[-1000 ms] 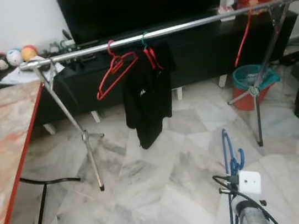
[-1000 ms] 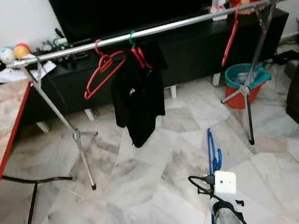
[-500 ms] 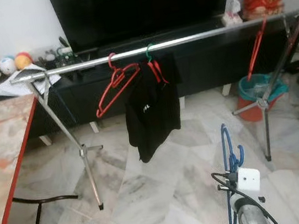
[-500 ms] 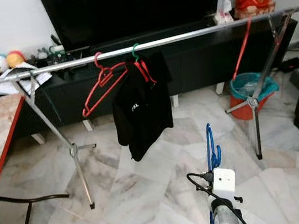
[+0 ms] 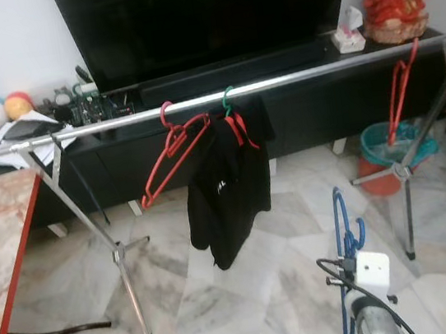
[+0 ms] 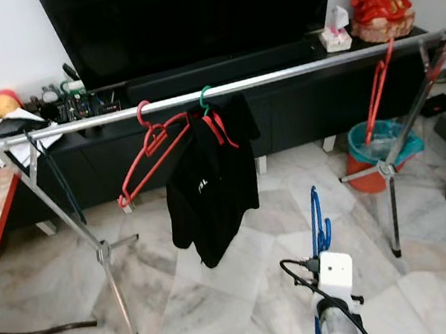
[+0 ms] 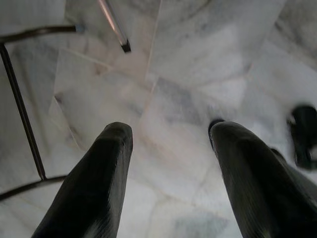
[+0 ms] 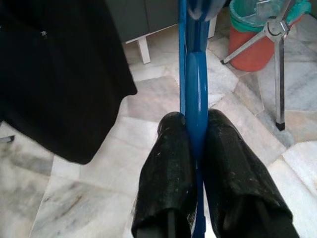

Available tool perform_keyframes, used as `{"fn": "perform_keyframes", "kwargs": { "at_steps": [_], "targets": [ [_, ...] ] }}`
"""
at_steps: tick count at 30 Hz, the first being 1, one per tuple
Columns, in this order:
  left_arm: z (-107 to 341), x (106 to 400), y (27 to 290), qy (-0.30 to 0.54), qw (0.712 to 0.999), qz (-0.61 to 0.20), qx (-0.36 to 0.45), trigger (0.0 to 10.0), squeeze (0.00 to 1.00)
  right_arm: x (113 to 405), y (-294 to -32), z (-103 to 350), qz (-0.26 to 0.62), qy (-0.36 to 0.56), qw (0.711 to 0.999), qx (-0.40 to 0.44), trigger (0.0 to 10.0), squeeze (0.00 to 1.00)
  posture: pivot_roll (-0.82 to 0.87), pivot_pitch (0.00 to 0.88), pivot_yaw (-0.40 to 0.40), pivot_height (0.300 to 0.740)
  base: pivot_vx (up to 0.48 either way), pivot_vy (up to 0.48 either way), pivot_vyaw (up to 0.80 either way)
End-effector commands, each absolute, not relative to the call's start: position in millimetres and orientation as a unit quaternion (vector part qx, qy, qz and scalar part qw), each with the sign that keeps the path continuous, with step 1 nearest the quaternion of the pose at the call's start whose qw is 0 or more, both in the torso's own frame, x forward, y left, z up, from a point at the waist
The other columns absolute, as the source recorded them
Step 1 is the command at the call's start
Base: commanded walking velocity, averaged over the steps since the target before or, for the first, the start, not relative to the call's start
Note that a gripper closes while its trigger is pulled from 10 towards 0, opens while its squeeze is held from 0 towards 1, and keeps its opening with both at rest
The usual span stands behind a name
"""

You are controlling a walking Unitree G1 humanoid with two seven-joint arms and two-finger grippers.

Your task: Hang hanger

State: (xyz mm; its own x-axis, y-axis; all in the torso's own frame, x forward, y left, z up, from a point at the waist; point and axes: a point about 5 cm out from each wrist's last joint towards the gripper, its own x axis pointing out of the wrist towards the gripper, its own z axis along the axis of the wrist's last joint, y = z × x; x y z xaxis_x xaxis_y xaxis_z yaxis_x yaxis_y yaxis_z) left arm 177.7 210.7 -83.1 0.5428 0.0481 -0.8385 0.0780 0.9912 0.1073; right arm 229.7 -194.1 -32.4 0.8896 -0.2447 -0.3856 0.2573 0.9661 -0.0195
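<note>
**Right wrist view: blue hanger pinched tight, rail ahead**

The right gripper [image 8: 195, 144] is clamped on the blue hanger [image 8: 194, 74], fingers pressed against both sides of its stem. From the head camera, that hanger [image 5: 343, 237] stands upright above the right arm, low over the marble floor [image 5: 249, 296], well short of the silver rail [image 5: 278, 82]. On the rail hang an empty red hanger [image 5: 172, 145], a black shirt [image 5: 230, 187] just beside it, and another red hanger [image 5: 399, 92] near the far right end. The left gripper [image 7: 168, 148] hangs low over the tiles, fingers spread wide, holding nothing.
</note>
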Motion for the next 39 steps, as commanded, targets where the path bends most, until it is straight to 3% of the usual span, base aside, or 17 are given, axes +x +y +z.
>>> {"fn": "perform_keyframes", "kwargs": {
  "at_steps": [1,26,39],
  "targets": [
    [-84.3,176.8,207.1,0.481,0.873,-0.017,0.07,10.0,0.0,228.7,-199.1,-32.3,-0.137,0.199,0.97,0.014,10.0,0.0,-0.18,0.0,0.065,0.74,0.341,0.0,0.0],
    [-84.7,176.0,207.2,0.483,0.872,-0.019,0.071,10.0,0.0,226.2,-201.8,-35.7,-0.137,0.209,0.968,0.014,10.0,0.0,-0.18,0.0,0.064,0.74,0.341,0.0,0.0],
    [-84.4,176.4,207.8,0.482,0.873,-0.016,0.078,10.0,0.0,244.8,-210.0,-18.9,-0.145,0.169,0.975,0.014,10.0,0.0,-0.18,0.0,0.065,0.74,0.0,0.0,0.0]
  ]
}}
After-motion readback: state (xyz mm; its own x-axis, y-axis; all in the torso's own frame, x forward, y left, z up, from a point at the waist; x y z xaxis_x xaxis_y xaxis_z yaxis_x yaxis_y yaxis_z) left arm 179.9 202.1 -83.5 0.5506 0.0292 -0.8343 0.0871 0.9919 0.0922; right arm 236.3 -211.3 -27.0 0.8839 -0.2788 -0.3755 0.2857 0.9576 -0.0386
